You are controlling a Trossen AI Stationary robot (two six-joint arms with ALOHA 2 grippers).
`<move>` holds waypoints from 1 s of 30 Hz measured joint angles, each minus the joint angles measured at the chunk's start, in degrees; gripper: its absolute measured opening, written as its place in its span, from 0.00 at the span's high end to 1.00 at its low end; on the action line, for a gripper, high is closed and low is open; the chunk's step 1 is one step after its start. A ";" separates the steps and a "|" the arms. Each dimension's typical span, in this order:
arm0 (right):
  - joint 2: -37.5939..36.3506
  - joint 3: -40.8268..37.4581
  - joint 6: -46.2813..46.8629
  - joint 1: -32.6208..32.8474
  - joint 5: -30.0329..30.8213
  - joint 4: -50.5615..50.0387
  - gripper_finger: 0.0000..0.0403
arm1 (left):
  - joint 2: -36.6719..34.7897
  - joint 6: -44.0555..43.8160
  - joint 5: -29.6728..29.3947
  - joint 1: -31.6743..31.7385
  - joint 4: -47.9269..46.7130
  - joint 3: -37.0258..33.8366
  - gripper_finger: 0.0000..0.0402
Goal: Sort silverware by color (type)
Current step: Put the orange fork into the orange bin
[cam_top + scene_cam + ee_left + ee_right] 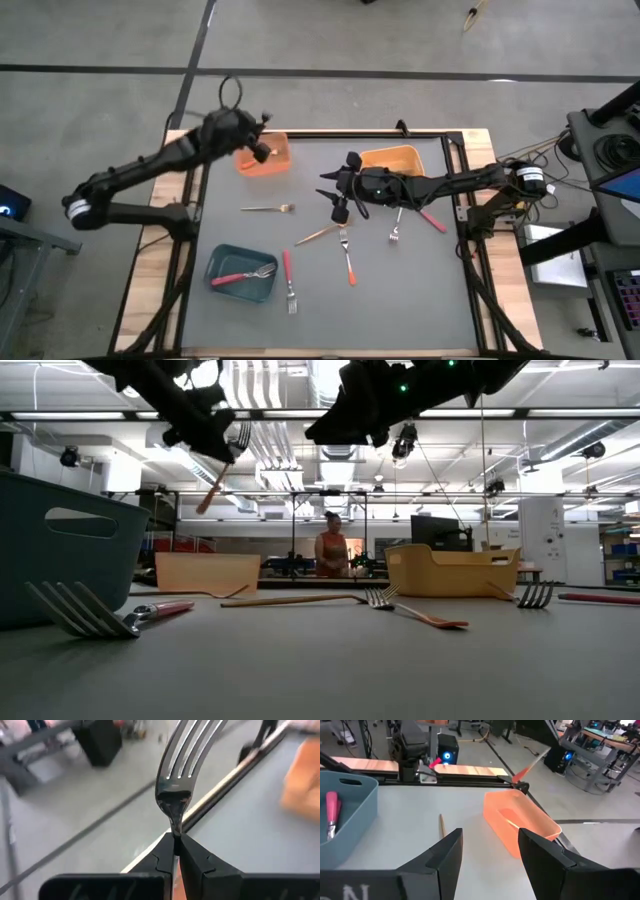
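Note:
My left gripper (260, 150) hovers over the orange bin (268, 160) at the table's far left, shut on an orange-handled fork (222, 465). My right gripper (335, 197) is open above the table's middle, beside the yellow-orange bin (398, 158), and touches nothing. Lying flat on the mat are a gold fork (268, 208), a second gold fork (322, 234), an orange-handled fork (348, 258), two red-handled forks (288, 280) (432, 220) and another fork (396, 230). A red-handled fork (243, 275) lies in the teal bin (222, 262). My left gripper pinches the fork between its two fingertips at the neck (175, 826), just behind the tines (187, 750). The fork is lifted clear and tilted: the tines point up and away from the fingers, while the orange handle (208, 495) slants down below the gripper.
A black frame (455, 135) edges the grey mat, with wooden strips along the left and right sides. The teal bin sits near the near-left corner. Bare mat lies toward the near right. A person (330, 550) stands in the room far behind the table.

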 joint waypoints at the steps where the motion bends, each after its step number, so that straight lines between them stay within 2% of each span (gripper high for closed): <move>1: 0.00 0.00 0.00 0.00 0.00 -0.08 0.54 | 1.54 1.57 1.08 2.10 -2.55 1.60 1.00; 6: 0.07 0.00 -0.47 0.00 0.00 -0.90 0.54 | 10.15 10.18 2.74 9.42 -16.75 9.35 1.00; 12: 0.09 0.00 -1.66 0.00 0.00 -0.98 0.55 | 17.90 22.52 10.25 12.59 -22.80 14.58 1.00; 14: 0.09 0.00 -2.44 0.00 0.02 -0.94 0.55 | 20.36 24.79 10.34 12.64 -25.02 16.88 1.00; 22: 0.09 0.00 -3.77 -0.38 0.02 -0.97 0.56 | 31.09 29.61 11.11 12.85 -39.53 25.90 1.00; 30: 0.09 -0.02 -5.18 -0.81 0.02 -2.57 0.55 | 35.40 30.56 13.23 12.88 -40.43 27.71 1.00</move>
